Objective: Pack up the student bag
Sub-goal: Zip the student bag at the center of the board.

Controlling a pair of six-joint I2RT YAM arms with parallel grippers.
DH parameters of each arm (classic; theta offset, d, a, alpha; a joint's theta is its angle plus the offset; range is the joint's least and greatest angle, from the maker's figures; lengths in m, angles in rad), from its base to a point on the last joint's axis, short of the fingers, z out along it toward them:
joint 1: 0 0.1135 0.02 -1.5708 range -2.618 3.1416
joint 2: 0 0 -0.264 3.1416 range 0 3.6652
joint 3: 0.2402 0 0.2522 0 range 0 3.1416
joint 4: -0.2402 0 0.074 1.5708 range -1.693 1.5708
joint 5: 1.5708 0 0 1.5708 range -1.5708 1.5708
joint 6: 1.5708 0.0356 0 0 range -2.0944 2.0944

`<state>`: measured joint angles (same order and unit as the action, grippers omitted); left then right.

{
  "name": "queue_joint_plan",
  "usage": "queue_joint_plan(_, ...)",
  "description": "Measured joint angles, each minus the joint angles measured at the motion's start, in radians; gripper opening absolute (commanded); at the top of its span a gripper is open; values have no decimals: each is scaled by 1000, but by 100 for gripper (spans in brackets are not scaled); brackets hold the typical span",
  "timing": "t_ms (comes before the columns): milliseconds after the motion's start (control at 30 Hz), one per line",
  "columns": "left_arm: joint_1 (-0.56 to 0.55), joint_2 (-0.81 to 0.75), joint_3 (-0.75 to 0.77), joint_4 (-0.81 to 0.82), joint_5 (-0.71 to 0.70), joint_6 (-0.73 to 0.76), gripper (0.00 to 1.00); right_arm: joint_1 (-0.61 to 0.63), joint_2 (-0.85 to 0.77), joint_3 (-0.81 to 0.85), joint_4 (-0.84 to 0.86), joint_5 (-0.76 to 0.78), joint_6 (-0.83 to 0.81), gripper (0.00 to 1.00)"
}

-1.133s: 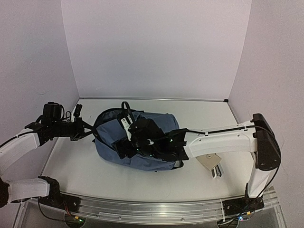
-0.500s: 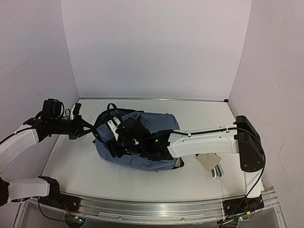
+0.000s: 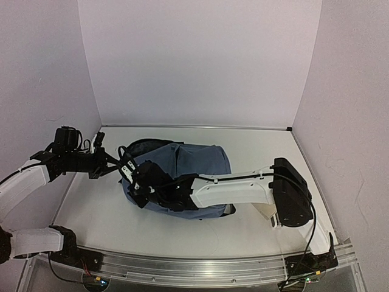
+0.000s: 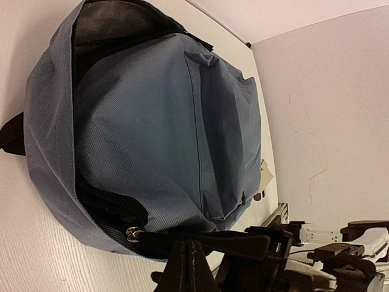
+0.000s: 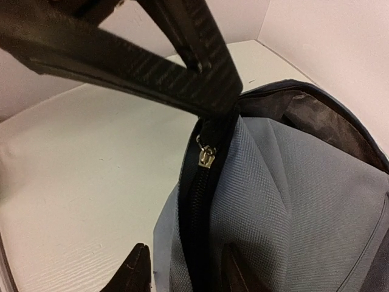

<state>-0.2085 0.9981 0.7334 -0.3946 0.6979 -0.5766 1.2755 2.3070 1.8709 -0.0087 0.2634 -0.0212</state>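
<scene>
Right wrist view: my left gripper (image 5: pixel 214 104) pinches the rim of the soft, likely light student bag (image 5: pixel 292 201) as my right gripper (image 5: pixel 185 274), fingers apart, straddles its firmer zipper seam (image 5: pixel 197 207).

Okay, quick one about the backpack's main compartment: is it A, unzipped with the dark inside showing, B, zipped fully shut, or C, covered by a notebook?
A: the backpack gapes open along its zipper, and its dark lining shows through the gap in both wrist views.
</scene>
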Motion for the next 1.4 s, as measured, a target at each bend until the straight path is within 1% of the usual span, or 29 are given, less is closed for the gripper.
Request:
queue_joint_plan(67,0,0,0,0,0,0,0,0,8,6,-10,13,-9,0)
queue_joint_plan(167,0,-2,0,0,-7,-1,0,5,8,6,-16,34,-10,0)
queue_joint_plan(267,0,-4,2,-6,-49,-7,0,12,-4,-21,-9,48,-11,0)
queue_joint_plan(433,-3,9,18,-39,-140,-22,0,43,-110,-156,-1,77,15,0)
queue_joint_plan(533,-7,32,40,-43,-190,-27,0,73,-217,-280,-8,94,60,0)
queue_joint_plan(633,-14,52,48,-44,-214,-34,0,97,-293,-366,-6,103,116,0)
queue_joint_plan(700,-20,68,48,-44,-215,-45,0,111,-336,-417,-7,103,163,0)
queue_joint_plan(867,-31,98,46,-39,-190,-61,0,126,-377,-499,27,88,268,0)
queue_joint_plan(1067,-32,122,-9,53,-111,-55,0,143,-414,-572,47,65,359,1)
queue_joint_plan(1100,-32,122,-21,66,-92,-52,0,146,-422,-585,47,63,370,6)
queue_joint_plan(1133,-32,122,-34,82,-66,-49,0,148,-430,-596,46,64,383,22)
queue_joint_plan(1167,-32,122,-46,101,-46,-48,0,151,-441,-608,42,68,401,43)
queue_joint_plan(1200,-32,122,-57,121,-34,-48,0,155,-452,-617,31,73,416,57)
queue_joint_plan(1233,-30,122,-70,147,-30,-48,0,162,-467,-625,9,81,431,70)
queue_joint_plan(1333,-31,122,-99,214,-28,-50,0,178,-512,-634,-63,114,490,84)
queue_joint_plan(1400,-52,122,-108,243,-30,-50,0,172,-538,-634,-102,142,534,90)
